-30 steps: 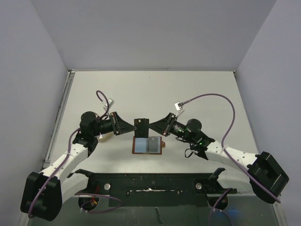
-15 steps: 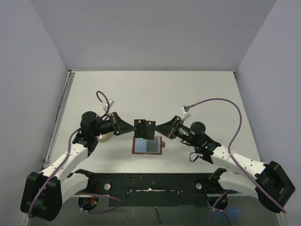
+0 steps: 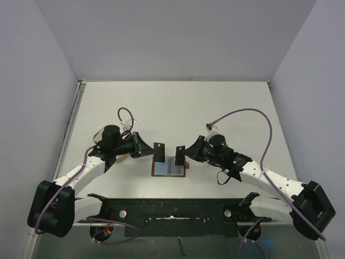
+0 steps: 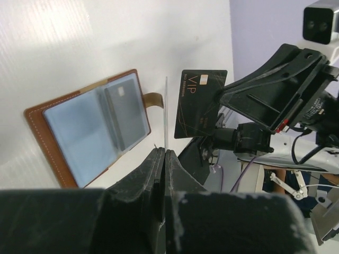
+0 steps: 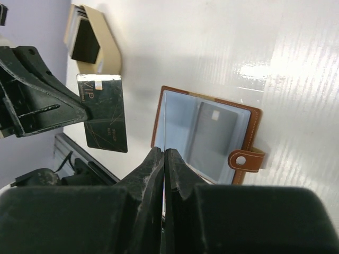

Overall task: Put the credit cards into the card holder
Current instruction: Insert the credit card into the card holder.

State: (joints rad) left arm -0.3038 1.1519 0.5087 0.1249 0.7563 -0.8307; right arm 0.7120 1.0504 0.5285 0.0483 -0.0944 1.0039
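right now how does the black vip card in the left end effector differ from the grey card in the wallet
The black VIP card is dark, held upright in the left end effector; the grey card is pale, lying flat inside the open brown leather wallet. Both are thin rectangles.

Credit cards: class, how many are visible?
4: one in the left gripper, one in the right gripper, one inside the card holder, one in the tan dish, perhaps more there.

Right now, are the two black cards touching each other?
Apart. The top view shows a plain gap between the left black card and the right black card, with the open card holder visible through it.
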